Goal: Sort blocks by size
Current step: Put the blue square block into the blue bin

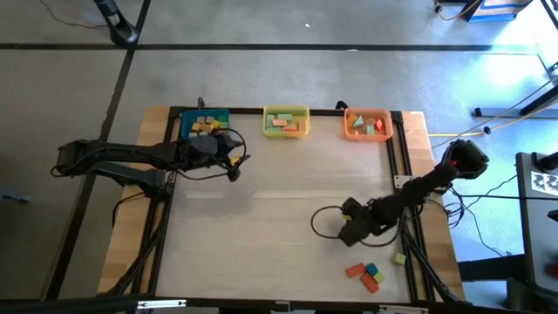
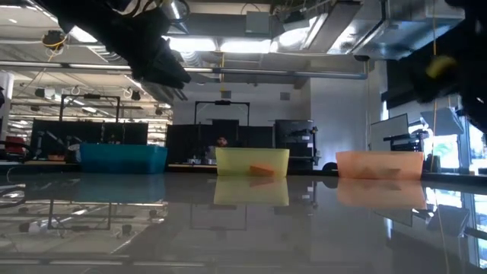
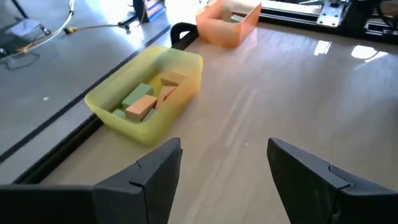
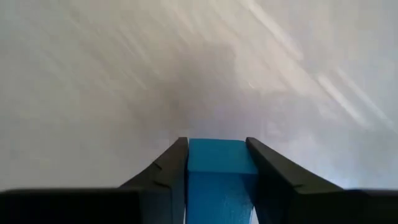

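Right hand (image 4: 217,163) clamped on blue block (image 4: 219,177), block's lower end hidden between fingers.

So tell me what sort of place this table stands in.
Most likely a robotics lab or workshop. The low view shows an open ceiling with ducts and strip lights and dark equipment racks behind the bins; the high view shows a bare concrete floor with loose cables.
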